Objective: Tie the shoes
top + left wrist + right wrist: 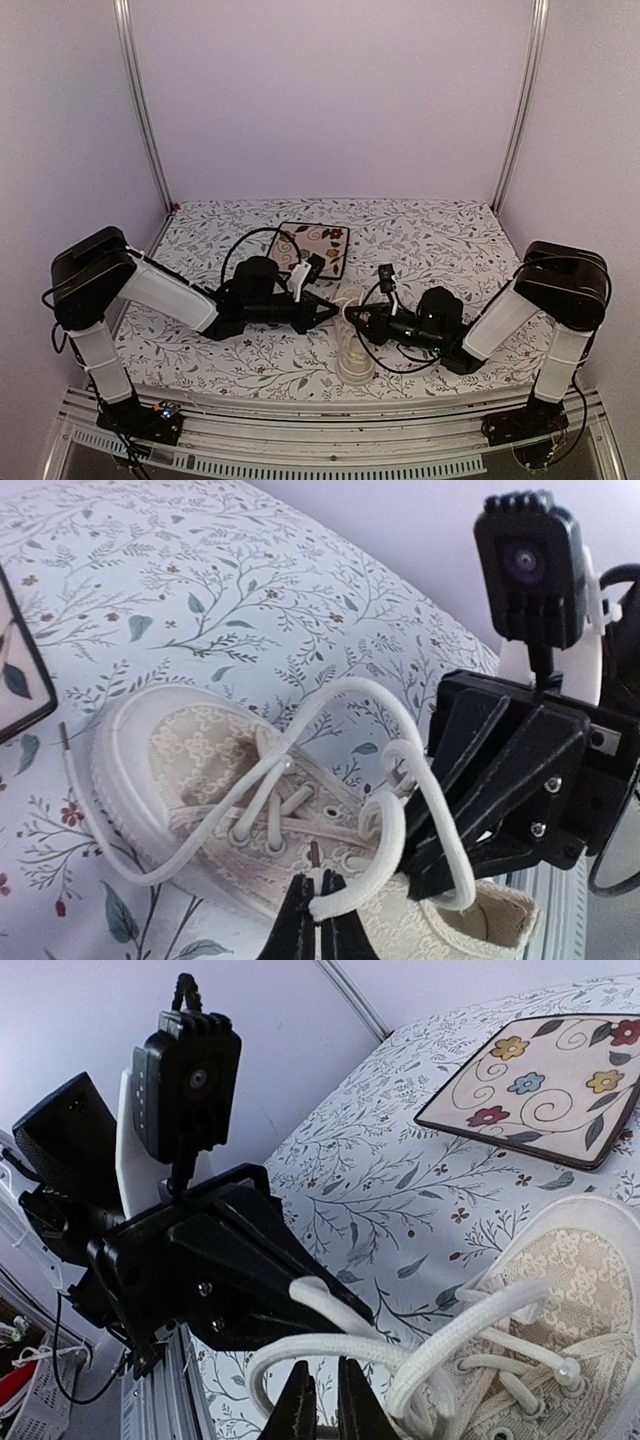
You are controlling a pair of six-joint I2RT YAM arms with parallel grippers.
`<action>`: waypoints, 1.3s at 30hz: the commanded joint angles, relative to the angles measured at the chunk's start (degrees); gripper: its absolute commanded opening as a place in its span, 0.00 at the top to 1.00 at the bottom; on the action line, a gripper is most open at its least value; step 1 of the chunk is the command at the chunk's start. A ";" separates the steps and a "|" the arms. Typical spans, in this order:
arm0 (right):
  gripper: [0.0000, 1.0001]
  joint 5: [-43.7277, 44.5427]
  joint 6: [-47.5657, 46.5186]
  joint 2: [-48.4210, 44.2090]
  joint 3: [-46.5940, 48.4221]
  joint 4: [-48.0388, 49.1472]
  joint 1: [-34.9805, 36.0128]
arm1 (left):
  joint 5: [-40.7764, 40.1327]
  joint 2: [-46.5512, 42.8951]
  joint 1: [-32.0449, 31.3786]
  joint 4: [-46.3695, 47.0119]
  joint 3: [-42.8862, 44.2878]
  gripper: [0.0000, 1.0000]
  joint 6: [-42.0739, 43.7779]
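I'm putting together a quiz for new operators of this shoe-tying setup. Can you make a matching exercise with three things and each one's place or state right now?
Things:
1. cream low-top lace sneaker
2. square floral plate with dark rim
3. left gripper

Place or state:
A. shut on a cream lace
B. farther back on the leaf-patterned table, behind the sneaker
C. lying by the table's near edge

Pairs: 1-C; 2-B; 3-A

- Your table (pixel 430 230) wears a leaf-print cloth (pixel 200 360).
- A square floral plate (pixel 315 247) lies flat on it.
- You'll find the cream shoe (pixel 354 345) in front of the plate, slightly right.
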 commanded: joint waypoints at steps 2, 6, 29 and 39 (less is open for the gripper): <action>0.75 0.91 -1.00 -7.60 -3.16 -10.14 -0.31 | -8.29 -6.26 -0.30 -5.09 -3.09 1.00 -3.26; 0.60 1.85 -1.05 -13.99 -6.95 -16.88 -0.24 | -12.16 -8.84 -0.18 -12.22 -3.75 1.00 -5.47; 0.30 13.50 8.95 -18.32 21.36 -70.24 -4.29 | -18.76 -16.62 0.42 -24.99 -6.72 1.00 -10.01; 0.31 7.33 16.07 -9.77 28.83 -75.39 -3.15 | -18.26 -16.37 0.38 -24.80 -6.58 1.00 -9.79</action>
